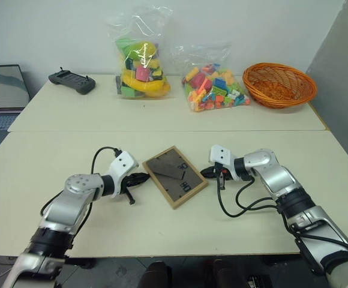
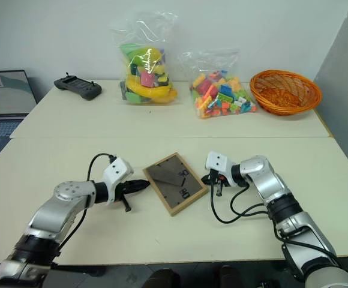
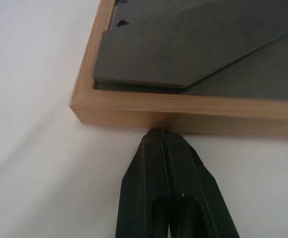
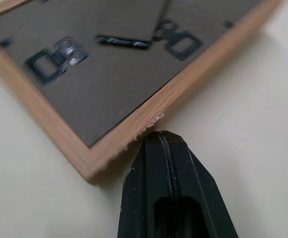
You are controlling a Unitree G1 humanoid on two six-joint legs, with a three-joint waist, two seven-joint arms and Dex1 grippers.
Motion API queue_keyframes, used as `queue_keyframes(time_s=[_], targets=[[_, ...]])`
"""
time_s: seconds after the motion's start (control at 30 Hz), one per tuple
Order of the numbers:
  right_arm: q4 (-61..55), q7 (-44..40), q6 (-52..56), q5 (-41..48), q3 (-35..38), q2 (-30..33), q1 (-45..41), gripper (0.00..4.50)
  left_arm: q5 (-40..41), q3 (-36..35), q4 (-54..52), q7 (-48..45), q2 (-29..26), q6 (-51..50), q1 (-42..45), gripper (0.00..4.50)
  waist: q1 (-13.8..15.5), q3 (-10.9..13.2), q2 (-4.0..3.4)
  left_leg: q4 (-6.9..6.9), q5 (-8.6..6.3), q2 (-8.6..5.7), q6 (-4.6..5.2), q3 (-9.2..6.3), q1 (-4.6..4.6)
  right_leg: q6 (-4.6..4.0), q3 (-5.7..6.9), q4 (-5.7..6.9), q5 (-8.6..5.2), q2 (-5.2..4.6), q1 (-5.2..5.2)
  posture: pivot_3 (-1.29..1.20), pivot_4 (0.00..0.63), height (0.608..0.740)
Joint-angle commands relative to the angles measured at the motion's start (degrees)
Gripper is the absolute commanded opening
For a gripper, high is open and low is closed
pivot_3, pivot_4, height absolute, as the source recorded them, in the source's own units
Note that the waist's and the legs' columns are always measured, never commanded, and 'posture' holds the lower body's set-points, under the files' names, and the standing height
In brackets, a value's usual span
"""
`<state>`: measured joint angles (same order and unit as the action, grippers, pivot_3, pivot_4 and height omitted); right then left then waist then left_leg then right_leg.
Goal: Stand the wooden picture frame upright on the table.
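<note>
Frame (image 1: 175, 176) lies flat on the counter (image 1: 162, 114), back side up, so its dark back panel and folded stand (image 1: 168, 168) face the ceiling. It is turned like a diamond, with its long side running from far-left to near-right. The left end effector (image 1: 143, 177) sits just left of the frame, clenched tight with nothing inside, and its tip touches the frame's wooden edge. The right end effector (image 1: 206, 172) sits just right of the frame, also clenched and empty, with its tip right at the other wooden edge. So the frame is squeezed between the two tips, and both arms are about equally near. I think the next move is to turn the frame straighter while it stays flat and open the left end effector at its left edge, then open the stand. The tips are thin and the wood is smooth, so the frame could slip out or spin. Toy bags, a basket and a controller lie far behind the frame.
</note>
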<state>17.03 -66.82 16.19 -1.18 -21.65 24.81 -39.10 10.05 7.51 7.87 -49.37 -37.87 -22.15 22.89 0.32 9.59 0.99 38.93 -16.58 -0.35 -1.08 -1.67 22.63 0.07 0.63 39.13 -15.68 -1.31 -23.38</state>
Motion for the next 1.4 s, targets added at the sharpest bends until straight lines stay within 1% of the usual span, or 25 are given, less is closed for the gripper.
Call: queue_keyframes(time_s=[0.03, 0.17, 0.3, 0.33, 0.4, 0.43, 0.47, 0.5, 0.53, 0.57, 0.63, 0.67, 0.73, 0.77, 0.8, 0.83, 0.87, 0.9, 0.93, 0.97, 1.0, 1.1, 1.27, 1.4], targets=[[-5.68, -1.60, 3.17, 1.84, 0.20, 0.30, 0.14, 0.00, -2.12, 1.60, 3.19, -0.12, 1.90, 2.22, 2.38, 0.01, -0.17, 0.00, 0.00, 0.00, 0.00, 0.00, 0.00, 0.01, 0.00, 0.00, 0.00, 0.00, 0.00, 0.00, 0.00, 0.00, 0.150, 0.740], [-7.99, 0.87, 5.15, 1.01, 0.71, 0.54, 0.96, 0.00, -3.11, 1.36, 5.03, -0.40, 2.37, 2.80, 3.31, 0.01, -0.19, 0.00, 0.00, 0.00, 0.01, 0.00, -0.02, -0.02, 0.01, 0.00, 0.01, -0.01, 0.00, 0.00, 0.00, 0.00, 0.150, 0.740], [-3.26, 5.50, 3.52, -0.39, 2.70, 0.45, -1.17, 0.00, -2.10, -1.14, 2.55, -3.79, -2.69, 0.89, 0.08, 0.01, -0.48, -0.01, 0.02, 0.00, 0.01, 0.00, -0.02, -0.01, -0.01, 0.00, 0.00, -0.01, 0.00, 0.00, 0.00, 0.00, 0.150, 0.740], [-1.66, 7.34, 3.34, -0.45, 3.52, -0.08, -2.16, 0.00, -1.21, -2.35, 1.99, -5.02, -4.26, 0.46, -0.70, 0.01, -0.64, -0.01, 0.02, -0.01, 0.01, 0.02, -0.02, -0.01, -0.01, 0.00, -0.02, -0.02, 0.00, 0.02, 0.00, 0.00, 0.150, 0.740], [0.65, 9.83, 2.91, 0.03, 4.70, -1.24, -3.64, 0.00, 3.02, -5.19, -0.34, -8.17, -6.64, -4.22, -1.66, 0.01, -1.43, -0.01, 0.02, -0.08, 0.03, 0.05, -0.05, 0.00, -0.04, -0.01, -0.11, -0.01, 0.00, 0.06, -0.06, 0.00, 0.150, 0.740], [1.29, 10.95, 2.79, 0.18, 5.19, -1.87, -4.03, 0.00, 6.30, -6.62, -2.38, -9.99, -7.49, -8.17, -1.89, 0.39, -1.80, -0.01, 0.01, -0.09, 0.03, 0.05, -0.05, -0.02, -0.05, -0.02, -0.10, -0.01, -0.01, 0.06, -0.06, 0.00, 0.150, 0.740], [1.78, 11.70, 2.49, 0.18, 5.40, -2.29, -4.27, 0.00, 8.93, -7.54, -3.93, -11.42, -8.06, -11.50, -1.95, 0.53, -2.03, -0.01, 0.01, -0.12, 0.03, 0.07, -0.05, -0.02, -0.03, -0.03, -0.08, 0.00, -0.02, 0.07, -0.10, 0.00, 0.150, 0.740], [2.11, 12.19, 2.28, 0.08, 5.50, -2.59, -4.39, 0.00, 11.46, -8.23, -5.29, -12.76, -8.65, -15.12, -1.86, 0.82, -2.07, -0.01, 0.01, -0.12, 0.03, 0.08, -0.05, -0.02, 0.01, -0.04, -0.08, 0.00, -0.02, 0.09, -0.13, 0.00, 0.150, 0.740], [2.14, 12.48, 2.25, 0.04, 5.58, -2.79, -4.29, 0.00, 15.52, -9.79, -6.22, -13.76, -8.67, -20.80, -1.27, 0.92, -2.10, -0.01, 0.01, -0.12, 0.02, 0.09, -0.05, -0.03, 0.03, -0.04, -0.07, -0.03, -0.03, 0.10, -0.13, 0.00, 0.150, 0.740], [2.01, 12.63, 2.25, 0.08, 5.64, -2.86, -4.10, 0.00, 19.10, -11.42, -6.34, -13.82, -8.38, -26.71, -0.40, 1.24, -2.13, -0.01, 0.01, -0.12, 0.02, 0.09, -0.05, -0.03, 0.07, -0.04, -0.05, -0.04, -0.03, 0.09, -0.13, 0.00, 0.150, 0.740], [1.58, 12.81, 2.30, 0.15, 5.76, -2.84, -3.66, 0.00, 25.32, -13.39, -6.15, -14.97, -8.78, -37.43, 0.49, 1.60, -2.07, -0.01, 0.02, -0.08, 0.01, 0.08, -0.03, -0.02, 0.12, -0.04, -0.05, -0.05, -0.03, 0.08, -0.14, 0.00, 0.150, 0.740], [1.26, 12.78, 2.24, 0.14, 5.82, -2.68, -3.38, 0.00, 27.46, -14.04, -5.74, -14.92, -9.02, -41.95, 0.62, 1.86, -1.99, -0.01, 0.02, -0.06, 0.01, 0.07, -0.02, -0.05, 0.15, -0.03, -0.02, -0.05, -0.03, 0.08, -0.14, 0.00, 0.150, 0.740], [0.59, 12.64, 2.27, 0.13, 5.90, -2.39, -2.86, 0.00, 30.88, -15.12, -4.26, -14.84, -9.17, -49.32, 0.45, 2.22, -2.01, -0.01, 0.02, -0.05, 0.01, 0.03, -0.02, -0.06, 0.14, -0.03, -0.02, -0.05, -0.03, 0.05, -0.12, 0.00, 0.150, 0.740], [0.19, 12.62, 2.36, 0.13, 5.89, -2.27, -2.65, 0.00, 32.69, -17.06, -1.86, -13.62, -8.15, -53.83, 1.25, 2.44, -2.02, -0.01, 0.02, -0.05, 0.01, 0.03, -0.02, -0.07, 0.13, -0.02, -0.03, -0.05, -0.03, 0.05, -0.12, 0.00, 0.150, 0.740], [-0.23, 12.64, 2.56, 0.20, 5.86, -2.23, -2.45, 0.00, 33.52, -18.25, 0.18, -12.37, -7.23, -56.65, 1.78, 2.57, -2.03, -0.01, 0.02, -0.05, 0.01, 0.03, -0.02, -0.06, 0.13, -0.02, -0.04, -0.04, -0.03, 0.05, -0.13, 0.00, 0.150, 0.740], [-0.81, 12.65, 2.88, 0.30, 5.82, -2.20, -2.20, 0.00, 34.23, -19.04, 1.33, -11.45, -6.62, -58.81, 2.00, 2.82, -2.07, -0.01, 0.02, -0.05, 0.01, 0.03, -0.03, -0.09, 0.13, -0.03, -0.02, -0.04, -0.03, 0.05, -0.13, 0.00, 0.150, 0.740], [-1.54, 12.70, 3.20, 0.36, 5.73, -2.21, -1.85, 0.00, 34.64, -19.31, 1.82, -11.01, -6.19, -59.85, 1.70, 2.90, -2.12, -0.01, 0.02, -0.05, 0.01, 0.03, -0.03, -0.10, 0.12, -0.03, -0.02, -0.03, -0.03, 0.06, -0.13, 0.00, 0.150, 0.740], [-2.41, 12.72, 3.58, 0.40, 5.59, -2.21, -1.39, 0.00, 34.74, -19.45, 1.88, -10.29, -5.68, -60.31, 1.23, 3.23, -2.14, -0.01, 0.02, -0.05, 0.02, 0.04, -0.04, -0.13, 0.12, -0.03, -0.01, -0.02, -0.03, 0.07, -0.13, 0.00, 0.150, 0.740], [-3.57, 12.54, 4.10, 0.50, 5.37, -2.18, -0.77, 0.00, 34.92, -19.56, 2.09, -9.65, -4.98, -60.79, 0.82, 3.33, -2.16, -0.01, 0.02, -0.05, 0.03, 0.03, -0.05, -0.13, 0.12, -0.03, -0.02, -0.02, -0.03, 0.07, -0.13, 0.00, 0.150, 0.740], [-5.05, 12.44, 4.94, 0.68, 5.12, -2.27, 0.08, 0.00, 34.95, -19.96, 2.80, -8.51, -3.36, -60.97, 0.78, 3.64, -2.14, -0.01, 0.02, -0.05, 0.04, 0.03, -0.08, -0.14, 0.10, -0.03, -0.05, -0.01, -0.03, 0.06, -0.13, 0.00, 0.150, 0.740], [-6.10, 12.38, 5.58, 0.79, 4.97, -2.34, 0.67, 0.00, 35.05, -20.29, 3.29, -7.60, -2.22, -61.12, 0.84, 3.76, -2.12, -0.01, 0.01, -0.05, 0.06, 0.03, -0.12, -0.14, 0.10, -0.03, -0.05, -0.02, -0.03, 0.06, -0.13, 0.00, 0.150, 0.740], [-8.24, 12.54, 7.03, 0.85, 4.34, -2.75, 2.13, 0.00, 35.44, -19.75, 4.17, -6.32, 0.83, -61.47, 1.12, 4.41, -2.05, -0.02, 0.02, -0.05, 0.09, 0.02, -0.16, -0.14, 0.10, -0.03, -0.07, -0.02, -0.03, 0.06, -0.13, 0.00, 0.150, 0.740], [-11.41, 13.30, 9.71, 0.75, 2.50, -4.68, 3.63, 0.00, 33.75, -17.39, 6.93, -4.22, 4.68, -59.21, 1.02, 4.46, -1.79, -0.11, -0.07, -0.05, 0.10, -0.02, -0.18, -0.14, 0.06, -0.03, -0.07, 0.00, -0.03, 0.02, -0.10, 0.00, 0.150, 0.740], [-12.38, 15.52, 11.46, 0.62, 0.74, -8.07, 4.16, 0.00, 34.76, -18.87, 8.70, -1.90, 8.37, -60.66, 3.35, 4.46, -1.16, -0.31, -0.18, -0.05, 0.07, -0.09, -0.13, -0.15, -0.16, -0.03, -0.06, -0.03, -0.03, -0.05, 0.13, 0.00, 0.150, 0.740]])
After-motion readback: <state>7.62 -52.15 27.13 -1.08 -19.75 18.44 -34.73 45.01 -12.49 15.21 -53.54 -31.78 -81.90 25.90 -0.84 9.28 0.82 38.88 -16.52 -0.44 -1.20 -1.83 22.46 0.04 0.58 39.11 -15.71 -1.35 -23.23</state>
